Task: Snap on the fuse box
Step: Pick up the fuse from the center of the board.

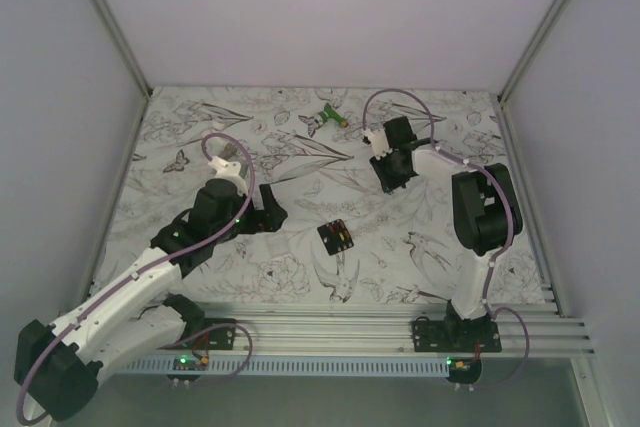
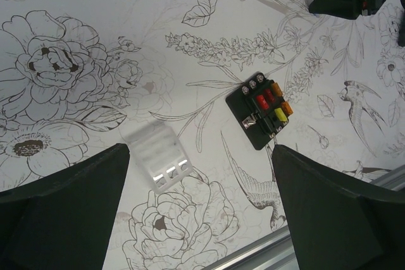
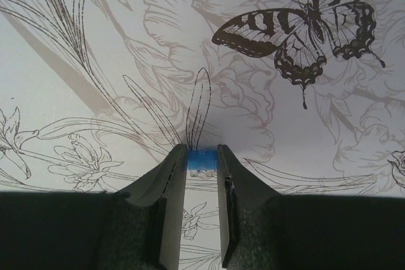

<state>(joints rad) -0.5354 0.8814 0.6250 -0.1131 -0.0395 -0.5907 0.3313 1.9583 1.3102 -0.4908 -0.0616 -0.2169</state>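
While the fuse box (image 2: 261, 110) sat uncovered on the counter (image 2: 145, 4), clear lid (image 2: 158, 156) just beside it, the left claw (image 2: 199, 148) hovered spread above both, likely for the lid; the right claw (image 3: 202, 153) pinched a blue piece (image 3: 202, 160).

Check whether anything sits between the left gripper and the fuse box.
Nothing visible blocks it. Only bare printed mat lies between the open left gripper and the fuse box. A clear plastic cover lies between its fingers, on the side away from the box.
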